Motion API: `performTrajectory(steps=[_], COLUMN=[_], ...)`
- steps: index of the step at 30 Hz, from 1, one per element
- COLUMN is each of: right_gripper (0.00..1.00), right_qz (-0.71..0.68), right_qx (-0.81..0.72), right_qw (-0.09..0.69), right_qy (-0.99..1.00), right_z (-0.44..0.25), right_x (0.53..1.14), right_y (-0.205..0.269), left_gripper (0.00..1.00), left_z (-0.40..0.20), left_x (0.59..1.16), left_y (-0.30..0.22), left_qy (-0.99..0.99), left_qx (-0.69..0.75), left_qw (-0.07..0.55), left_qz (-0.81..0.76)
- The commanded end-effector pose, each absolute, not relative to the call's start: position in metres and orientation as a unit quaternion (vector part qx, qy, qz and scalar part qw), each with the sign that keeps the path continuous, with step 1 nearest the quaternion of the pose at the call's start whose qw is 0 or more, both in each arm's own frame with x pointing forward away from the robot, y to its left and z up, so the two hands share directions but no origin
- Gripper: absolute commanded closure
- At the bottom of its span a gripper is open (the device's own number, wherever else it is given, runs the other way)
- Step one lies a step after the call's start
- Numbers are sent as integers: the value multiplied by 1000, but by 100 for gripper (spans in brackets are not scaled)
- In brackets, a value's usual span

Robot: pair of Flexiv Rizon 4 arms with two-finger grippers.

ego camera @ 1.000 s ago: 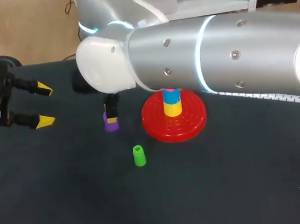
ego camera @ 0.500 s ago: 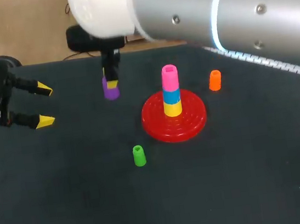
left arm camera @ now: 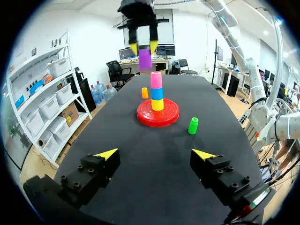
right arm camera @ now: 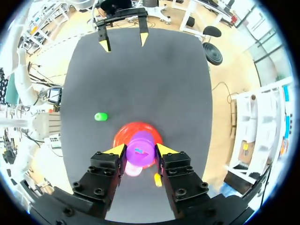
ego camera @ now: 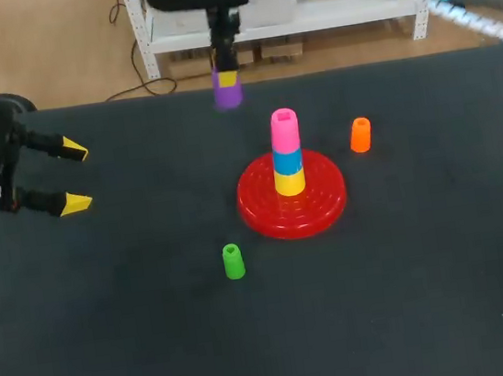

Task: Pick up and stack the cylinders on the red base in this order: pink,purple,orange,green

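We count six cylinders, one of each colour. The purple cylinder (ego camera: 227,96) hangs in the air, clamped between the two yellow tips of our right gripper (ego camera: 227,78), well above the table (ego camera: 432,294). In the right wrist view the one red base (right arm camera: 123,136) lies straight under that gripper, partly hidden by the purple piece.

Three cylinders stand stacked on the base: the yellow cylinder (ego camera: 290,183) lowest, the blue cylinder (ego camera: 288,161) on it, and the pink cylinder (ego camera: 285,130) on top. The orange cylinder (ego camera: 360,135) stands on the table beyond the base from the gripper. The green cylinder (ego camera: 233,262) stands on the table too, well below the gripper and nearer our side than the base.

Of our two grippers, the left gripper (ego camera: 77,178) is spread wide and holds nothing, well apart from everything else.

Half a second ago the purple cylinder hung lower and farther from the stack. Now it is higher and closer to the pink top. The right arm no longer covers the table. The left gripper has not shifted.
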State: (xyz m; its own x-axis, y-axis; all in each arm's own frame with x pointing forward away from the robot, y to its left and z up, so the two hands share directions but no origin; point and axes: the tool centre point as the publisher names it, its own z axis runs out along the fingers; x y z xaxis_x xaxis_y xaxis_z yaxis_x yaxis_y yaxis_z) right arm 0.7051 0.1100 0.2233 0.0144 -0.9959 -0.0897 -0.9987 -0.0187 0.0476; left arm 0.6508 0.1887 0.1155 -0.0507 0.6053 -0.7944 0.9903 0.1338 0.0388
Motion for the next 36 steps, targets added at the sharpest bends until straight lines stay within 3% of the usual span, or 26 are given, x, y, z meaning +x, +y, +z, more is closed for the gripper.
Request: performTrajectory(steps=[1,14,36], right_gripper=[100,100,100], right_qz=[17,33,36], right_qx=[-700,-670,-666], right_qw=[65,58,51], right_qy=[711,739,743], right_z=[228,209,188], right_x=[668,654,675], right_y=[83,58,53], left_gripper=[0,0,0], left_z=[114,114,114], left_x=[650,650,650], left_y=[190,190,190], left_qy=[668,668,668], left_qx=[597,597,597], left_qw=[347,347,347], left_qz=[-279,-279,-279])
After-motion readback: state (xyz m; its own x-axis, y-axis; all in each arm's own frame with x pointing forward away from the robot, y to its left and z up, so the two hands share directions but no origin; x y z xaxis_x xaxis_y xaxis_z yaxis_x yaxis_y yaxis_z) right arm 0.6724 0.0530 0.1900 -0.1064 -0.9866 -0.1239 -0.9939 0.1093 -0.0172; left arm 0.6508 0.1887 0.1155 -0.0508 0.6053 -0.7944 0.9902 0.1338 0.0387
